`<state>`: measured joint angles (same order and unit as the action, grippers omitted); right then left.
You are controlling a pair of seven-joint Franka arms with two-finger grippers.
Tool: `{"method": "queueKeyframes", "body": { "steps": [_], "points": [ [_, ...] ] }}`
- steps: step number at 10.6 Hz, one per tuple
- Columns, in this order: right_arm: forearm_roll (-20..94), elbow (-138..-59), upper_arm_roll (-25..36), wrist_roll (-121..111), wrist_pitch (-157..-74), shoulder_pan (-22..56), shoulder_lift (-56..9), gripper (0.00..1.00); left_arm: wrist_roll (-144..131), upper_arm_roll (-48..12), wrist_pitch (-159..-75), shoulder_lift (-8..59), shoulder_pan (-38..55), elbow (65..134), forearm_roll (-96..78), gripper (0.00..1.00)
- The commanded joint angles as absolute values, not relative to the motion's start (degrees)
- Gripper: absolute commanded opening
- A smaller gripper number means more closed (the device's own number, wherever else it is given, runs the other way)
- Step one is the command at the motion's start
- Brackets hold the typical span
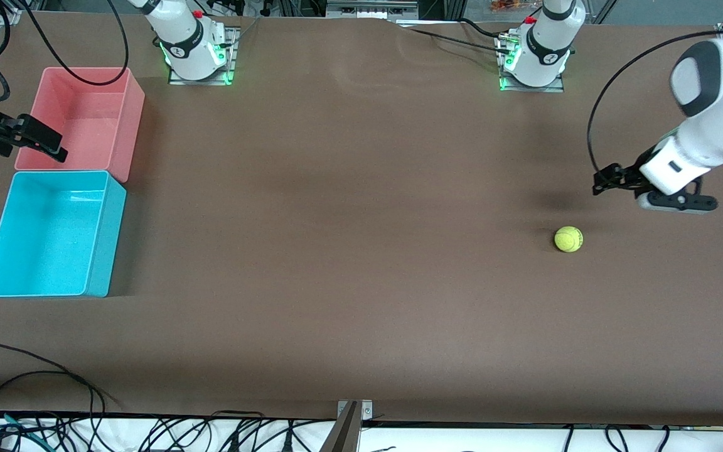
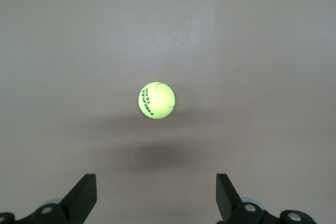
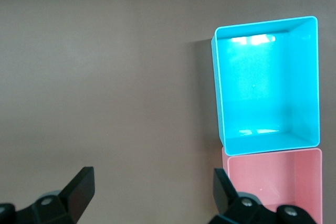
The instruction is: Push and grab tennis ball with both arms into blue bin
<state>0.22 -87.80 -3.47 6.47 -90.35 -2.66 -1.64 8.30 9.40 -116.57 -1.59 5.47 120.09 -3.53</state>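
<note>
Tennis ball [image 1: 568,239] untouched on the counter [image 1: 361,251]; spread left tool [image 1: 606,179] poised for the opening push toward the blue bin [image 1: 106,235]; right tool [image 1: 48,144], spread, waits over the pink bin [image 1: 132,119].

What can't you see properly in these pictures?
- Right arm: in the front view its upper part runs off the picture's edge; only the gripper, over the pink bin, and the base show.
- Pink bin: the right wrist view's edge and the gripper cut off most of it.
- Blue bin: the glare on its floor hides the surface there.
- Ball: only the left wrist view shows its print; its underside is hidden.
- Right gripper: the front view shows it small and dark.
</note>
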Motion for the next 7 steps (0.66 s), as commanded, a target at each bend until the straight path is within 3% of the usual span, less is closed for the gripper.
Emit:
{"method": "queueKeyframes", "body": {
  "steps": [1,4,7],
  "points": [
    [-0.4,-86.0,-3.8,6.1,-88.9,-2.9,-2.2,1.00,8.4,8.6,-104.8,-1.6,4.0,108.9,-1.8,1.00],
    [-0.6,-86.0,-3.8,6.0,-88.9,-2.9,-2.3,1.00,8.4,3.4,-94.0,-1.2,-0.2,99.6,-1.1,1.00],
    [-0.5,-86.0,-3.6,5.7,-88.8,-3.2,-2.3,1.00,5.9,-1.8,-89.6,-0.6,-1.4,92.8,-0.3,1.00]
  ]
}}
